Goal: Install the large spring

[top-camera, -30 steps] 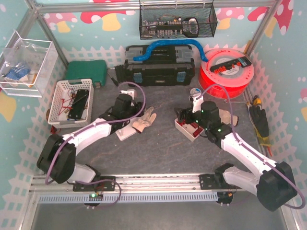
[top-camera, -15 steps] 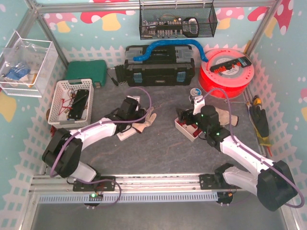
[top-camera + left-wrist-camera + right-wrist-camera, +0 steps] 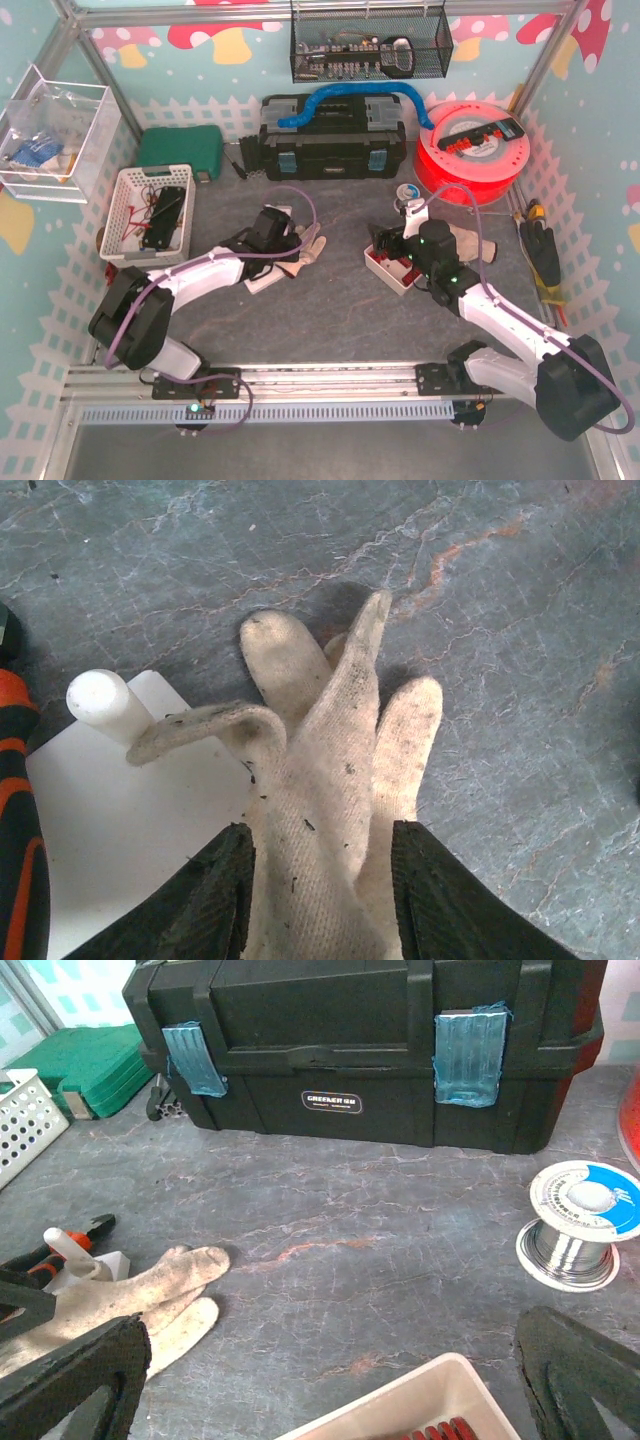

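Toward ten o'clock on the bench [image 3: 330, 320], the left hand [image 3: 320, 880] straddles the glove [image 3: 330, 750], fingers [image 3: 215, 900] apart, probably clearing it; next, pinch and lift.

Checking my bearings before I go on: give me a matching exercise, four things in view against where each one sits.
Things:
1 glove
2 solder spool
3 black toolbox
4 white basket

Places:
A at the far left
B between the fingers of the left gripper
C centre back
D beside the red cable reel

Pairs: 1-B; 2-D; 3-C; 4-A
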Controlling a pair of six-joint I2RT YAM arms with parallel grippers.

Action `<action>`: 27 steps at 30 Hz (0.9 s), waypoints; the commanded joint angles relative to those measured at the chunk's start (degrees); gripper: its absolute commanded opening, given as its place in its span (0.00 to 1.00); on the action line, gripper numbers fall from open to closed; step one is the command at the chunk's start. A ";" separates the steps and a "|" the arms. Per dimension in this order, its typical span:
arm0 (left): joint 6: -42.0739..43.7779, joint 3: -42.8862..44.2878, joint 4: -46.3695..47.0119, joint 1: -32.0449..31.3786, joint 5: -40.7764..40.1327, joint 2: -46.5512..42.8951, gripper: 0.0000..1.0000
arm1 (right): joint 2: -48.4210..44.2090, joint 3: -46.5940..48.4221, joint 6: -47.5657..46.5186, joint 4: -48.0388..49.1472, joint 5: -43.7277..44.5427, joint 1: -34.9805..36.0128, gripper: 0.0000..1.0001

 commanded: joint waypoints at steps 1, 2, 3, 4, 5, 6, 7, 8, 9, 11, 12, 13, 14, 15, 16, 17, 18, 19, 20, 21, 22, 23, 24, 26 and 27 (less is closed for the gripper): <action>0.37 -0.44 -1.09 -0.48 0.03 -0.20 0.40 | -0.87 -0.82 -0.25 1.51 1.31 0.45 0.99; 0.47 -0.36 -1.13 -0.45 0.03 -0.33 0.40 | -0.79 -0.80 -0.25 1.55 1.47 0.48 0.99; 0.49 -0.25 -1.36 -0.44 -0.02 -0.28 0.39 | -0.79 -0.83 -0.22 1.53 1.55 0.44 0.99; 0.46 -0.06 -1.60 -0.51 -0.12 -0.16 0.40 | -0.82 -0.80 -0.19 1.48 1.62 0.43 0.99; 0.41 0.07 -1.94 -0.46 -0.14 -0.05 0.41 | -0.79 -0.89 -0.16 1.47 1.60 0.42 0.99; 0.33 0.19 -2.25 -0.47 -0.14 0.19 0.42 | -0.79 -0.89 -0.24 1.52 1.62 0.48 0.99; 0.32 0.17 -2.27 -0.52 -0.14 0.38 0.42 | -0.77 -0.89 -0.18 1.53 1.69 0.46 0.99; 0.32 0.17 -2.31 -0.50 -0.06 0.69 0.42 | -0.73 -0.89 -0.24 1.57 1.79 0.48 0.99; 0.32 0.14 -2.20 -0.51 0.01 0.97 0.41 | -0.76 -0.89 -0.23 1.58 1.88 0.48 0.99; 0.76 0.25 -2.20 -0.57 -0.40 1.77 0.40 | -0.69 -0.93 -0.29 1.56 1.98 0.44 0.99; 0.89 0.30 -2.23 -0.52 -0.70 2.04 0.38 | -0.69 -0.90 -0.25 1.58 2.10 0.44 0.99; 0.99 0.38 -2.23 -0.51 -0.71 2.05 0.35 | -0.71 -0.93 -0.25 1.57 2.33 0.41 0.99; 1.07 0.46 -2.23 -0.57 -0.60 1.87 0.31 | -0.71 -0.97 -0.25 1.57 2.58 0.40 0.99; 1.07 0.50 -2.23 -0.51 -0.32 1.47 0.27 | -0.69 -1.02 -0.25 1.56 2.86 0.43 0.99; 1.03 0.67 -2.19 -0.50 -0.12 0.97 0.23 | -0.73 -1.06 -0.25 1.54 3.01 0.48 0.99; 1.03 0.85 -2.23 -0.55 0.00 0.42 0.20 | -0.75 -1.05 -0.25 1.56 3.17 0.41 0.99; 1.12 1.03 -2.23 -0.55 0.03 -0.19 0.17 | -0.76 -1.06 -0.25 1.53 3.20 0.48 0.99; 1.07 1.34 -2.23 -0.55 -0.03 -0.78 0.15 | -0.74 -1.07 -0.25 1.51 3.29 0.41 0.99; 1.04 1.79 -2.17 -0.54 -0.05 -1.39 0.13 | -0.67 -1.06 -0.25 1.58 3.36 0.43 0.99; 0.92 2.06 -2.15 -0.51 -0.05 -1.97 0.11 | -0.53 -1.06 -0.25 1.58 3.36 0.46 0.99; 0.88 2.45 -2.07 -0.55 -0.05 -2.44 0.10 | -0.45 -1.06 -0.25 1.54 3.38 0.46 0.99; 0.78 2.75 -1.99 -0.53 -0.05 -2.86 0.09 | -0.31 -1.02 -0.18 1.57 3.38 0.44 0.99; 0.76 3.15 -1.97 -0.53 -0.05 -3.11 0.08 | -0.24 -0.98 -0.16 1.58 3.37 0.47 0.99; 0.49 3.77 -1.94 -0.53 -0.22 -3.64 0.07 | -0.20 -1.08 -0.24 1.54 3.37 0.44 0.99; 0.32 4.07 -1.92 -0.53 -0.30 -3.98 0.07 | -0.17 -1.22 -0.17 1.70 3.57 0.48 0.99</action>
